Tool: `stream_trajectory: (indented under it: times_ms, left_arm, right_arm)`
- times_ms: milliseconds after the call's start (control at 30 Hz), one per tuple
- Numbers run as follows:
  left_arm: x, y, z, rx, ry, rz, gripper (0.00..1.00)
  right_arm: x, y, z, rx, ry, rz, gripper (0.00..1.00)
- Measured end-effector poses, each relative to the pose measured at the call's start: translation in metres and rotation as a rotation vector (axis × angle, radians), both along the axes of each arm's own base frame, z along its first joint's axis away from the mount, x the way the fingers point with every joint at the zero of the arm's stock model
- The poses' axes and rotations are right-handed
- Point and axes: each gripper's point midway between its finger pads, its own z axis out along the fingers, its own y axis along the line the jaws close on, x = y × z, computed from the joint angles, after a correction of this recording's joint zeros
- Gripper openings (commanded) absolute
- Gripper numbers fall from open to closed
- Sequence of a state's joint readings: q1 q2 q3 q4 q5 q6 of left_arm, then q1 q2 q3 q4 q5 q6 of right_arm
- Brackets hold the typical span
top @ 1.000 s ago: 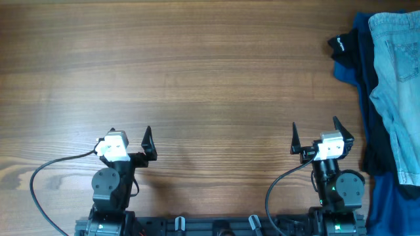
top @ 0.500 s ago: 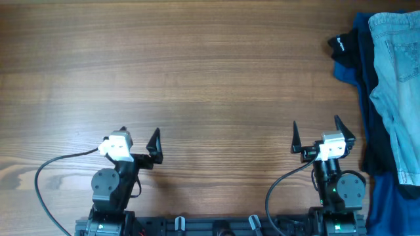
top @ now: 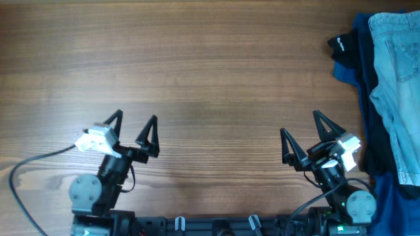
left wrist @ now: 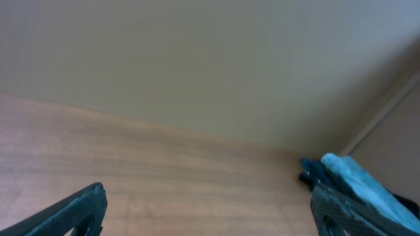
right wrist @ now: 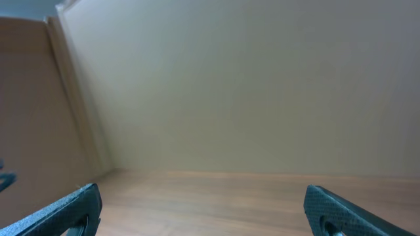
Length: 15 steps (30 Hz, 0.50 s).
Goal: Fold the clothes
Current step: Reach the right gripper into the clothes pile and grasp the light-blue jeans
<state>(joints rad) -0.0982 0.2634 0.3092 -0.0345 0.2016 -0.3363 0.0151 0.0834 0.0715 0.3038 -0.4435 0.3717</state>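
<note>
The clothes, light blue denim shorts (top: 397, 85), lie crumpled at the table's right edge on top of other cloth; the left wrist view shows them far off as a pale blue heap (left wrist: 359, 185). My left gripper (top: 134, 124) hovers near the front left, open and empty, far from the shorts. My right gripper (top: 302, 127) stands open and empty at the front right, a short way left of the pile. In the wrist views both grippers, left (left wrist: 210, 210) and right (right wrist: 202, 208), show spread fingers over bare wood.
A dark blue cloth (top: 384, 196) lies under the shorts along the right edge. A black garment with a small white logo (top: 342, 48) pokes out at the pile's upper left. Wooden table (top: 197, 72) fills the rest; a wall stands behind it.
Both arms have lifted and tilted; the left gripper swung left and forward, the right gripper swung left and tipped. Both stayed open. The clothes have not moved.
</note>
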Motion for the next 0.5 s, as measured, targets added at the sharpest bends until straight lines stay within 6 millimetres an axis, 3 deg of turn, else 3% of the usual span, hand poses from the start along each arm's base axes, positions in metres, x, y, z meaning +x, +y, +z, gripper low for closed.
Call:
stream_trajectory:
  times_ms: [100,200,400,500]
  left_arm:
    - [0.008,0.0,0.011,0.011,0.108,0.006,1.0]
    - [0.024,0.0,0.008,0.031,0.324,0.014,1.0]
    - [0.048,-0.001,0.009,0.075,0.713,0.021,1.0]
    - [0.064,-0.002,0.021,0.085,0.801,0.024,1.0]
  right_arm:
    - [0.006,0.004,0.012,0.004,0.097,0.03,1.0]
    - [0.025,0.007,0.019,-0.02,0.261,0.042,1.0]
    - [0.082,0.006,-0.004,-0.074,0.834,0.041,1.0]
    - [0.12,0.008,-0.001,-0.104,0.98,0.063,1.0]
